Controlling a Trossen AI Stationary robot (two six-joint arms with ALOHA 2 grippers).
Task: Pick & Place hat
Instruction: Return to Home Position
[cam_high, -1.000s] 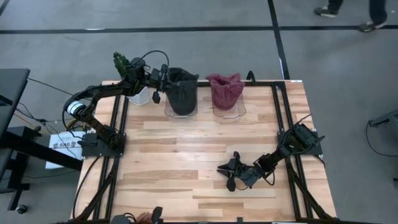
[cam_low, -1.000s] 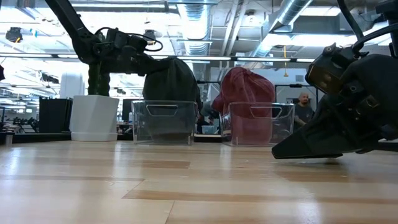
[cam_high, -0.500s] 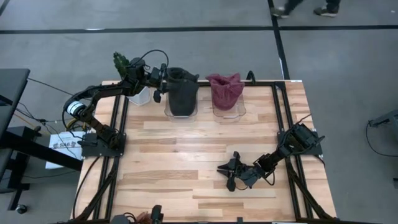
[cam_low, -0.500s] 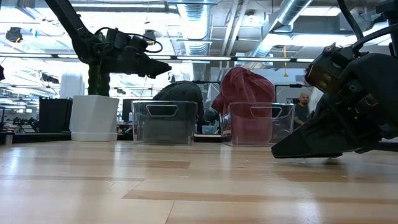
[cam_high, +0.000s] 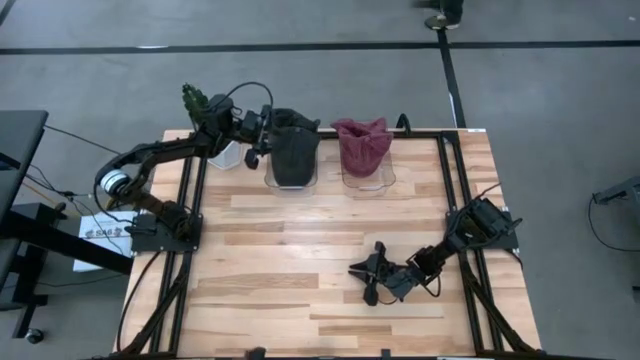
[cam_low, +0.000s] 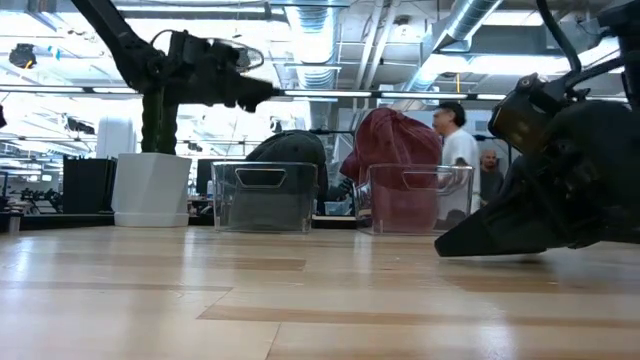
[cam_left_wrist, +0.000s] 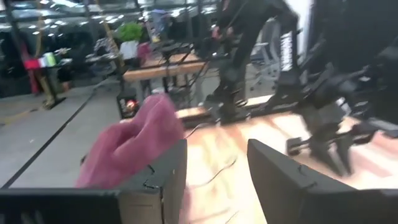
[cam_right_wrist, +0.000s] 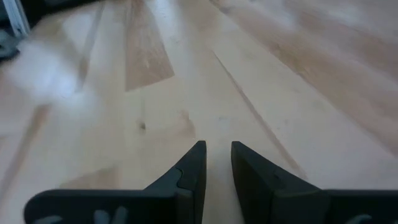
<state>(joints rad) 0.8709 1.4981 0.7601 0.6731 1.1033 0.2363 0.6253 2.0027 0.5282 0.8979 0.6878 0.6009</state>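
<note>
High view, left to right: a white planter (cam_high: 228, 152) stood at the table's far-left corner. The left gripper (cam_high: 260, 133) hung raised just beside it, near the left transparent bin (cam_high: 272, 180), jaws spread and empty. The black cap (cam_high: 293, 148) sat in that bin, heaped above the rim. The red cap (cam_high: 362, 143) sat likewise in the right transparent bin (cam_high: 385, 180). The right gripper (cam_high: 366, 282) lay low on the near-right boards, fingers almost together, gripping nothing.

Likely risk: pulling the left arm home on a tight arc could clip the planter or the bin's rim and tip out the piled cap.

The table (cam_high: 300, 240) was pale wood planks in a black frame. Low view showed an open workshop with ceiling ducts and a person (cam_low: 455, 140) beyond the bins.
</note>
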